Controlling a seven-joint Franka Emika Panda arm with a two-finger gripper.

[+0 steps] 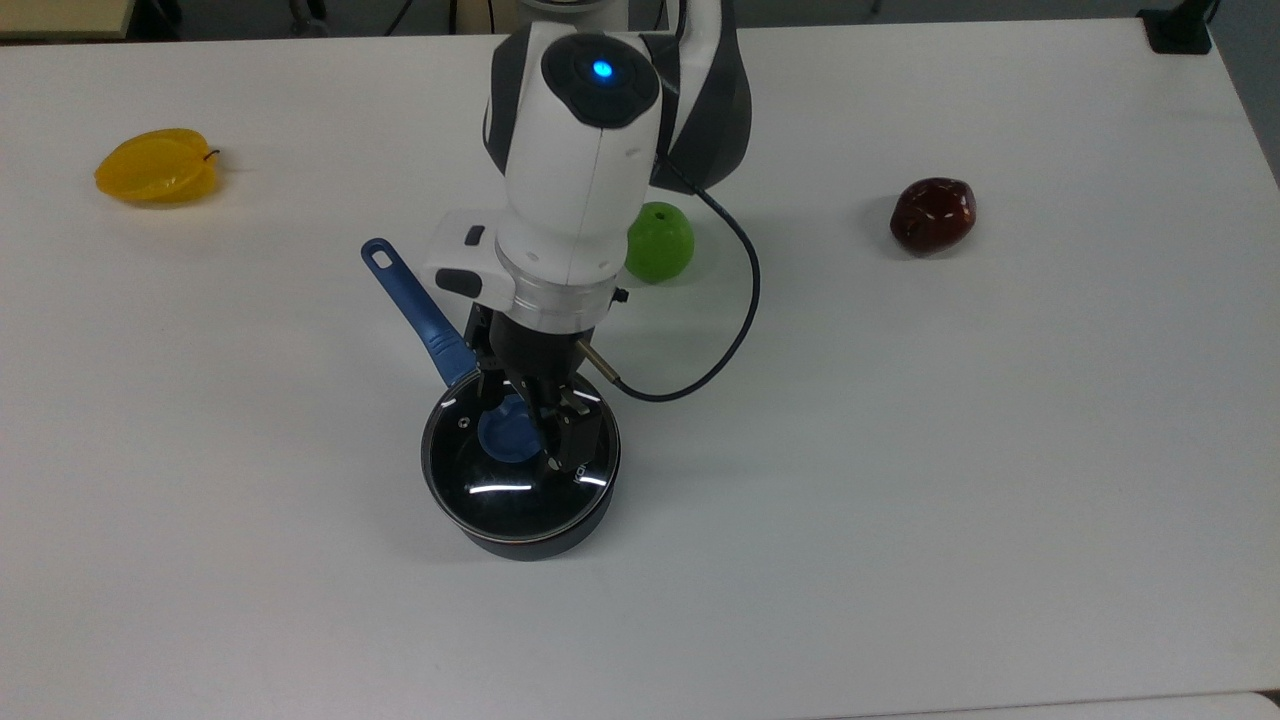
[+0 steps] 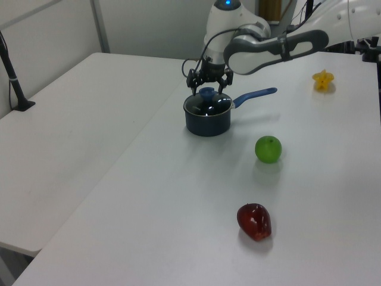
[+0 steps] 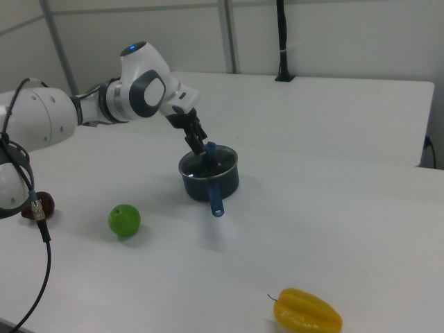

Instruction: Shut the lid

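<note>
Because the arm's white wrist (image 1: 575, 160) leans over the pan in the top view, the upper part of the jaws and the far edge of the lid (image 1: 500, 490) are covered. The small print on the glass is half hidden behind one dark finger (image 1: 570, 440) and cannot be read. In the right view the jaws merge with the dark pan, so their gap is hard to judge there. The left view is clearer: the jaws stand spread apart, just above and to either side of the blue knob (image 2: 207, 92), holding nothing. Whether a fingertip touches the knob cannot be told.

The lid is a round pane of clear glass with a bright metal rim and a blue knob at its centre. It looks black because of the dark pan under it, and it carries a few white streaks of reflected light. It lies flat on the black saucepan (image 1: 530, 540), directly beneath the jaws, and its rim matches the pan's mouth all round where that can be seen. The pan's blue handle (image 1: 410, 305) runs out from under the jaws toward the top view's upper left.

A black cable (image 1: 735, 330) loops from the wrist beside the jaws. A green apple (image 1: 659, 242) sits behind the jaws, partly covered by the arm. A dark red fruit (image 1: 932, 214) and a yellow starfruit (image 1: 155, 166) lie well apart from the jaws, on opposite sides of the white desk (image 1: 900, 450).
</note>
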